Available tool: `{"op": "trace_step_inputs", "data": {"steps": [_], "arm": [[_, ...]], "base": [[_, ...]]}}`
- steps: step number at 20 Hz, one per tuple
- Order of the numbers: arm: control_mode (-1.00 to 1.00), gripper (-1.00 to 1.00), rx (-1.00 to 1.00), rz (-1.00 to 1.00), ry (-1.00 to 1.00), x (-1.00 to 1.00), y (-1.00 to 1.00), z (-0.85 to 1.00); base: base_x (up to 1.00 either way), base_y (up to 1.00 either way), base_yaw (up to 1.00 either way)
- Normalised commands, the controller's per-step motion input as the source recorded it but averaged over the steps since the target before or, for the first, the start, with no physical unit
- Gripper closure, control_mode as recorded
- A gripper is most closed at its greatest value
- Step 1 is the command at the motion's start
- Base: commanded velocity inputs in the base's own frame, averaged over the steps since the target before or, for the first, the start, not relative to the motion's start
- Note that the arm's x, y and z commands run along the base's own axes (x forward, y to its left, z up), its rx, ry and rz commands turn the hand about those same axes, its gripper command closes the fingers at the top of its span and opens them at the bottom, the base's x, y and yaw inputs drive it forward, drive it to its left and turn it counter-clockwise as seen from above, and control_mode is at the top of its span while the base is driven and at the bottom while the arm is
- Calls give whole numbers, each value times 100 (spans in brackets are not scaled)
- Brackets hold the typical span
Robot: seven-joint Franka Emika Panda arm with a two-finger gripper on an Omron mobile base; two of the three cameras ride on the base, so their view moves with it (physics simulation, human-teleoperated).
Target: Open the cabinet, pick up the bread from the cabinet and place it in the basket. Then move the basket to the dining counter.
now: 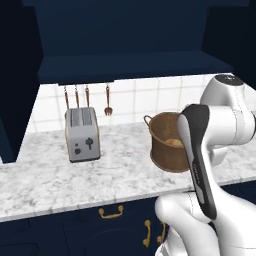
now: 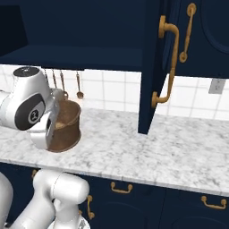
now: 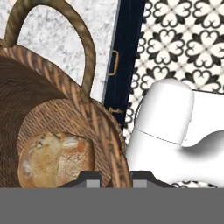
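Pincer [image 3: 113, 178] pinching the woven basket [image 3: 57, 105] rim, crusty round bread [image 3: 54, 159] inside, on veined marble

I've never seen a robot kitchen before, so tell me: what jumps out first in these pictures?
First, the big white arm bending over a brown woven basket on the marble worktop. A golden bread roll already lies in the basket's bottom, and the pincer sits shut right at its rim. Then the tall navy cabinet door with its curved brass handle, swung open to the right.
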Motion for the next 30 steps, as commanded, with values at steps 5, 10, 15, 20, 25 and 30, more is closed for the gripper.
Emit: {"op": "trace_step_inputs", "data": {"steps": [5,10,15,20,25,30], "arm": [[100,100,0,0,0,0,0,0],[100,100,0,0,0,0,0,0],[100,100,0,0,0,0,0,0],[100,100,0,0,0,0,0,0],[100,100,0,0,0,0,0,0],[100,100,0,0,0,0,0,0]], "base": [[-74,-2,-19],[-80,-7,-44],[-49,-8,-68],[-9,-3,-81],[0,-8,-83],[0,-7,-83]]}}
